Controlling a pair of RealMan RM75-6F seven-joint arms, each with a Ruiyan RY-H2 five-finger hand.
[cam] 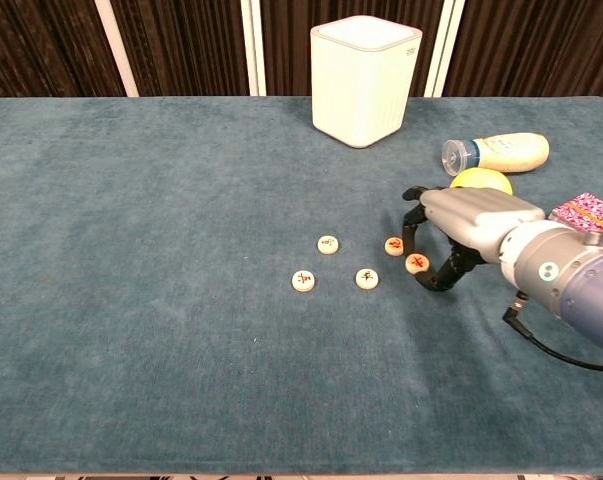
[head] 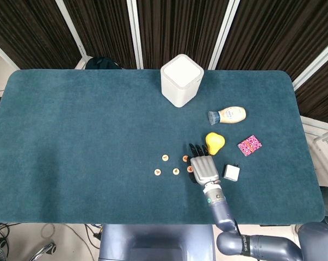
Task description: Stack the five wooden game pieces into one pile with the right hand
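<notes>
Five round wooden game pieces with red marks are on the blue table cloth. Two lie in a back row (cam: 328,244) (cam: 394,245) and two in a front row (cam: 303,280) (cam: 366,278). My right hand (cam: 461,225) pinches the fifth piece (cam: 416,262) between thumb and curled fingertips, just right of the back-right piece. In the head view the right hand (head: 203,168) covers only the right part of that piece (head: 190,169), beside the loose pieces (head: 185,158) (head: 175,171). My left hand is out of sight.
A white square canister (cam: 366,80) stands at the back. A pale bottle (cam: 496,152) lies on its side, with a yellow object (cam: 481,180) just behind the hand. Right of the hand are a pink patterned card (cam: 584,215) and a small white block (head: 231,173).
</notes>
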